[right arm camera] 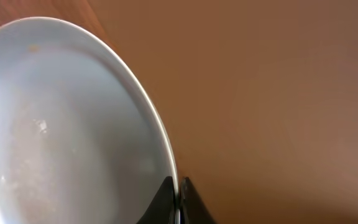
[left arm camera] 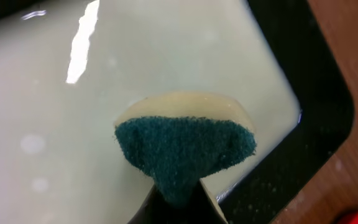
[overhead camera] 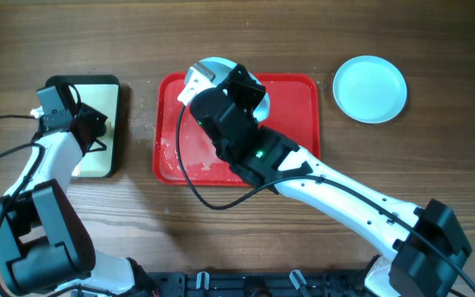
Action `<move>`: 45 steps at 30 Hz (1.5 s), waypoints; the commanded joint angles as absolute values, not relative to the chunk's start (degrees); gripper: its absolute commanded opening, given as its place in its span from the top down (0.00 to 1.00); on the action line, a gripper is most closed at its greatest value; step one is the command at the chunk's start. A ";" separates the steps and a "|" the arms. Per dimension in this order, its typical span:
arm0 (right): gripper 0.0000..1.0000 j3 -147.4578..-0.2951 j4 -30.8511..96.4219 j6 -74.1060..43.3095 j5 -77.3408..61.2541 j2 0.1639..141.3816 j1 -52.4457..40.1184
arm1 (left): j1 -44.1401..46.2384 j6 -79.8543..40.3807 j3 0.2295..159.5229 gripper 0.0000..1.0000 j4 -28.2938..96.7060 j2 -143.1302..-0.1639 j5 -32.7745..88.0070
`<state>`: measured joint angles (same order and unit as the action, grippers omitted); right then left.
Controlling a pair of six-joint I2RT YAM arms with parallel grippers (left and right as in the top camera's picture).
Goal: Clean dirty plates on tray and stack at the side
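1 pale plate (right arm camera: 55, 124) is at the far rim of the red tray (overhead camera: 299, 124), which lies mid-table near the far edge. The right gripper (right arm camera: 179, 202) pinches its rim. A turquoise plate (overhead camera: 369, 88) sits apart toward the far right corner. The left gripper (left arm camera: 178, 208) clamps a sponge (left arm camera: 185, 146) over the cream pan (left arm camera: 316, 93) near the left edge.

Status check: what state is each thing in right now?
left gripper: shut on sponge
sponge: green side facing camera, over pan
pan: holds milky liquid
right gripper: shut on held plate rim
held plate: tilted, smeared
tray: wet, soapy patches
turquoise plate: flat, unheld, right of tray
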<state>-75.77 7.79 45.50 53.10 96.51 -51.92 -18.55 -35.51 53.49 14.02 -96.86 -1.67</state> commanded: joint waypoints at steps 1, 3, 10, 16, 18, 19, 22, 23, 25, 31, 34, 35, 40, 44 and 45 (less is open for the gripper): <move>0.96 -76.66 7.25 48.51 57.47 95.24 -52.16 | -19.90 -34.74 53.23 0.70 13.02 -97.08 -3.05; 0.96 -76.66 6.39 48.66 57.47 95.24 -52.18 | -19.94 -34.72 53.25 0.24 12.73 -97.08 -3.07; 0.96 -76.66 -4.49 62.72 63.11 95.24 -52.16 | -20.16 -34.76 53.25 0.00 13.02 -89.49 -1.72; 0.96 -76.03 14.15 40.38 37.98 95.83 -50.15 | -20.14 -34.76 53.25 0.00 15.29 -85.49 0.64; 0.96 -76.05 11.05 40.56 47.48 95.77 -49.80 | -20.16 -34.74 53.25 0.00 15.73 -85.49 0.62; 0.96 -76.05 0.25 44.60 59.92 95.53 -49.80 | -20.14 -34.76 53.25 0.00 15.70 -85.49 0.62; 0.96 -76.05 -11.38 48.84 59.33 95.46 -49.78 | -20.16 -34.76 53.25 0.00 15.70 -85.49 0.62; 0.96 -76.05 -2.90 44.75 51.03 95.48 -49.80 | -20.14 -34.76 53.25 0.00 15.70 -85.49 0.62; 0.96 -76.05 20.25 41.47 32.29 95.59 -48.93 | -20.16 -34.76 53.25 0.00 15.70 -85.49 0.62; 0.96 -76.05 17.52 6.35 40.93 92.05 -31.20 | -20.16 -34.76 53.25 0.00 15.70 -85.49 0.62; 0.96 -76.05 26.02 -6.79 12.58 91.81 -11.44 | -20.16 -34.76 53.25 0.00 15.70 -85.49 0.62; 0.96 -76.03 28.05 -9.87 2.79 93.32 -2.52 | -20.14 -34.74 53.25 0.00 15.70 -85.49 0.62; 0.96 -75.68 27.97 -10.48 -10.13 100.14 16.36 | -20.14 -34.74 53.25 0.00 15.70 -85.49 0.62; 0.96 -75.66 26.74 -10.72 -10.13 106.41 20.95 | -20.16 -34.74 53.25 0.00 15.70 -85.49 0.62; 0.83 -75.66 26.35 -10.70 -10.11 107.37 20.99 | -20.16 -34.74 53.25 0.00 15.70 -85.49 0.62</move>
<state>-75.55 27.33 -9.43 -6.74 104.22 20.60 -19.68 -35.03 53.45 15.86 -85.60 0.38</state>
